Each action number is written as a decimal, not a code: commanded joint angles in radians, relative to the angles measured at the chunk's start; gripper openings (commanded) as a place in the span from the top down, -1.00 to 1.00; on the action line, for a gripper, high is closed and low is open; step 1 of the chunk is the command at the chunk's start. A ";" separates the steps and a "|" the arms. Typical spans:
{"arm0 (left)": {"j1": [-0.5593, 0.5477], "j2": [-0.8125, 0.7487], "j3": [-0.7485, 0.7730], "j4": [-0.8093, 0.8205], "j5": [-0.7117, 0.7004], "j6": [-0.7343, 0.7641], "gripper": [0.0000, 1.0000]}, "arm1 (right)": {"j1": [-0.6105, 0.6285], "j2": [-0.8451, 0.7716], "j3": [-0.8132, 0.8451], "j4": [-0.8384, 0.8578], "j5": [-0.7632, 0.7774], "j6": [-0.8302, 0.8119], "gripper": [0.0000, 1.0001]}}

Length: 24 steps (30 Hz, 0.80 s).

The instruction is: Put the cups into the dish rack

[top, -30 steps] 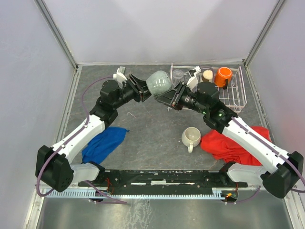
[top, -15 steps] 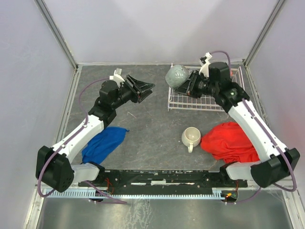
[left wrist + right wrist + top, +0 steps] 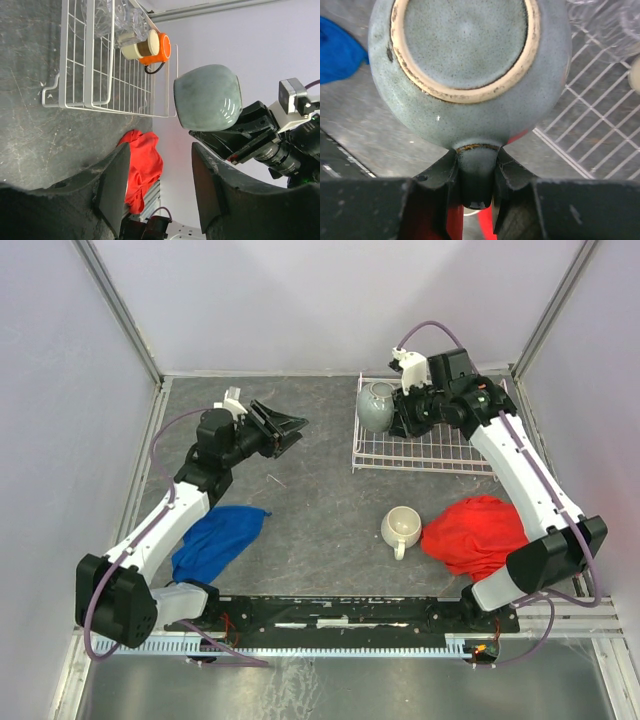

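Note:
My right gripper (image 3: 398, 413) is shut on the handle of the grey-green mug (image 3: 376, 406) and holds it above the left end of the white wire dish rack (image 3: 430, 453). In the right wrist view the mug's base (image 3: 465, 45) faces the camera and the gripper (image 3: 476, 167) pinches its handle. The left wrist view shows the mug (image 3: 207, 97) in the air, with an orange mug (image 3: 159, 47), a tan cup (image 3: 138, 50) and clear tumblers (image 3: 120, 17) in the rack (image 3: 100, 75). A cream-white mug (image 3: 402, 528) sits on the table. My left gripper (image 3: 290, 425) is open and empty.
A red cloth (image 3: 475, 533) lies in front of the rack at the right. A blue cloth (image 3: 215, 540) lies at the near left under my left arm. Grey walls enclose the table on three sides.
My right gripper took the grey-green mug from the left gripper and carried it right and back, over the rack's left end. My left gripper opened and drew back left.

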 commanded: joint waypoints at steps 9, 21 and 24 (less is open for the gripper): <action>0.071 -0.039 -0.024 -0.010 0.069 0.062 -0.17 | -0.132 0.094 0.054 0.065 -0.051 -0.388 0.98; 0.101 -0.029 -0.038 -0.024 0.072 0.073 -0.17 | -0.205 0.144 -0.046 0.191 -0.201 -0.531 0.98; 0.104 -0.021 -0.042 -0.017 0.072 0.068 -0.16 | -0.211 0.159 -0.080 0.235 -0.212 -0.555 0.98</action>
